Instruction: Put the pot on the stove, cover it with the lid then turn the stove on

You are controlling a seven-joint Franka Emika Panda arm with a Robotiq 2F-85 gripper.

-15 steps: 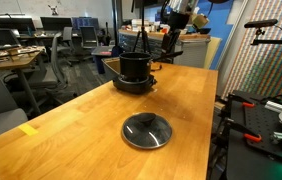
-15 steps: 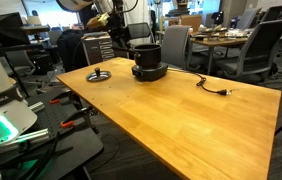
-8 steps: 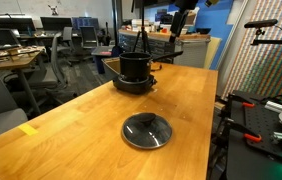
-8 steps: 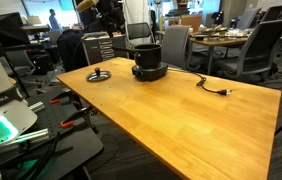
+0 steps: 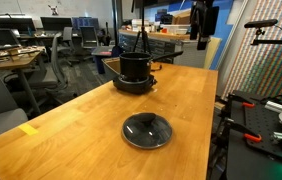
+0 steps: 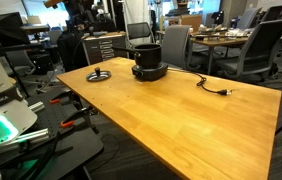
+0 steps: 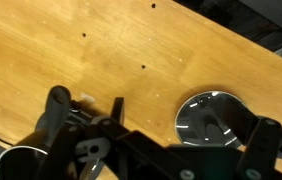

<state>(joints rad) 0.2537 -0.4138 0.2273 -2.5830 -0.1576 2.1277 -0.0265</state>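
The black pot (image 5: 134, 67) sits on the black stove (image 5: 134, 86) at the far end of the wooden table; both show in the other exterior view too, pot (image 6: 146, 54) on stove (image 6: 148, 73). The dark glass lid (image 5: 146, 131) lies flat on the table, apart from them, and also shows in an exterior view (image 6: 99, 74). My gripper (image 5: 203, 22) hangs high above the table's edge, open and empty. In the wrist view the gripper (image 7: 161, 128) is above the wood, with the lid (image 7: 213, 118) just beyond it and the pot's rim (image 7: 21, 162) at the lower left.
The stove's black cable and plug (image 6: 216, 90) lie across the table. A strip of yellow tape (image 5: 29, 129) marks the table's near corner. Office chairs and desks stand behind the table, and a rack with equipment (image 5: 266, 120) stands beside it.
My gripper has moved sideways, away from above the pot and toward the lid's side of the table. Pot, stove and lid have not moved.
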